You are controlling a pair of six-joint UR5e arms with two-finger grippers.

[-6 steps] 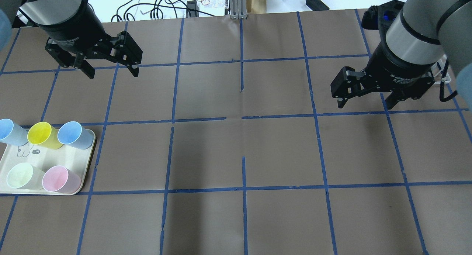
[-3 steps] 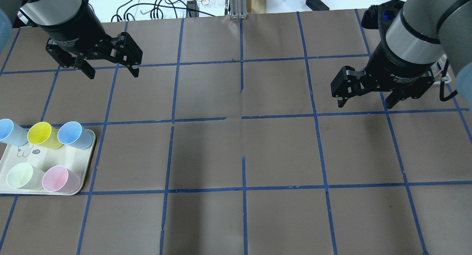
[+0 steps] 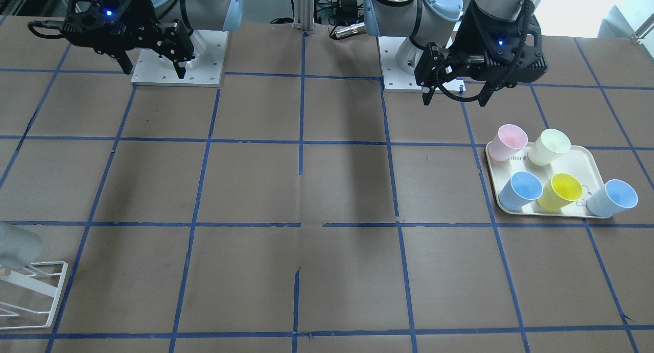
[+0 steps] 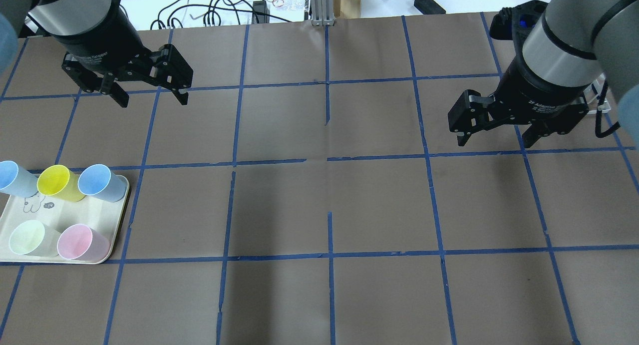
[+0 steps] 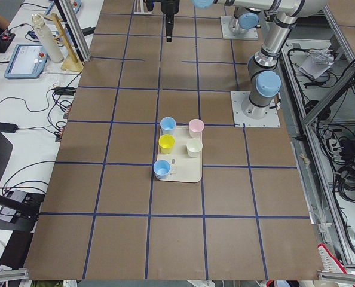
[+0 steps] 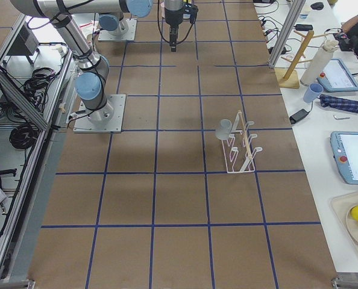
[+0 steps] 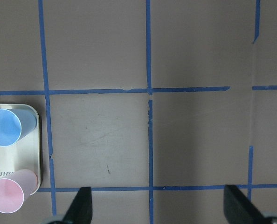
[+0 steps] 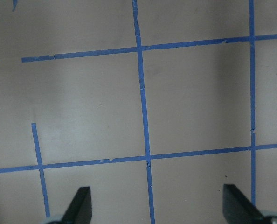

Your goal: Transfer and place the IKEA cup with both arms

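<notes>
The grey IKEA cup (image 3: 18,246) sits on a peg of a white wire rack (image 3: 36,286) at the table's end on my right side; it also shows in the exterior right view (image 6: 225,127). My right gripper (image 4: 495,140) is open and empty, hovering above the table some way from the rack. My left gripper (image 4: 152,98) is open and empty, hovering over the far left of the table. Both also show in the front-facing view, the left gripper (image 3: 454,100) and the right gripper (image 3: 154,71). Each wrist view shows only bare table between its open fingers.
A cream tray (image 4: 75,212) at the left front holds two light-blue cups, a yellow cup (image 4: 54,180), a pale green cup (image 4: 25,236) and a pink cup (image 4: 75,241). The table is brown paper with a blue tape grid. Cables lie beyond the far edge.
</notes>
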